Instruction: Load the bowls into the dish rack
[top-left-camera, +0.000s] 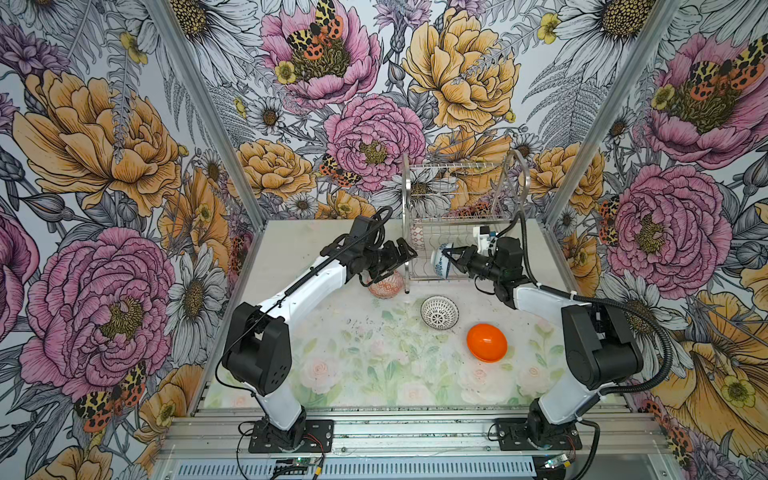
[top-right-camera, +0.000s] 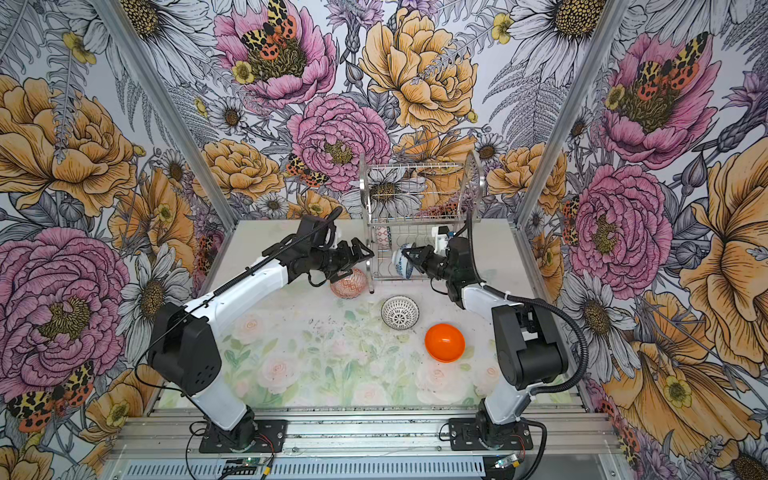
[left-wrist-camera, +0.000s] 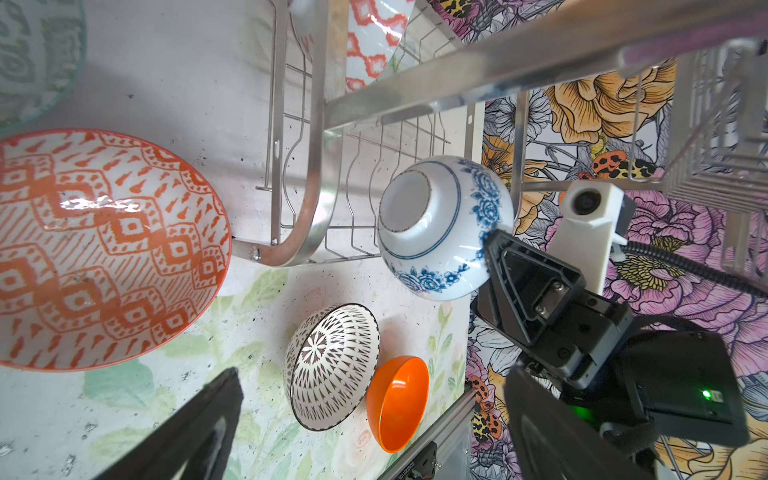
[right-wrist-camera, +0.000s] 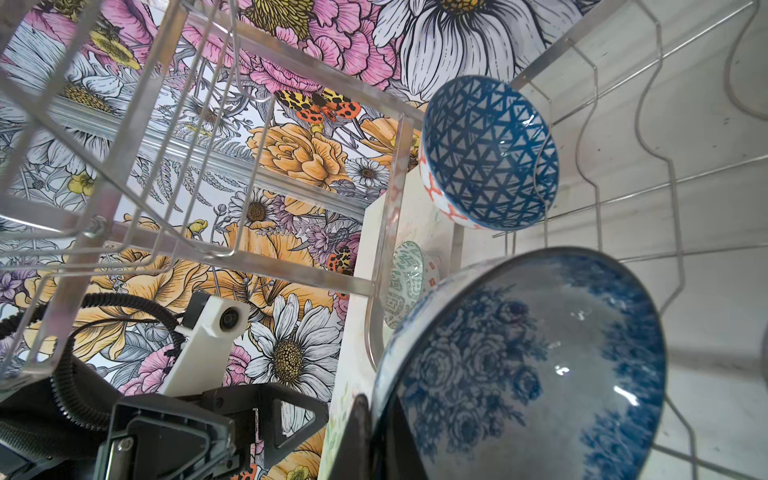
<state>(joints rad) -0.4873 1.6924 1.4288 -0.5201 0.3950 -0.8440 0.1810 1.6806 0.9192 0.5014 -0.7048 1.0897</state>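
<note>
bright, even light, glare on the orange-white bowl (left-wrist-camera: 104, 249), wrist-view edges warped and blurred.

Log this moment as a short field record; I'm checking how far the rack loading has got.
right gripper: shut on blue floral bowl, bowl tipped on its side at the lower tier
left gripper: open, holding nothing
dish rack: blue-triangle bowl standing in lower tier
on table: orange-white bowl; black-and-white lattice bowl; plain orange bowl; grey-green bowl
</note>
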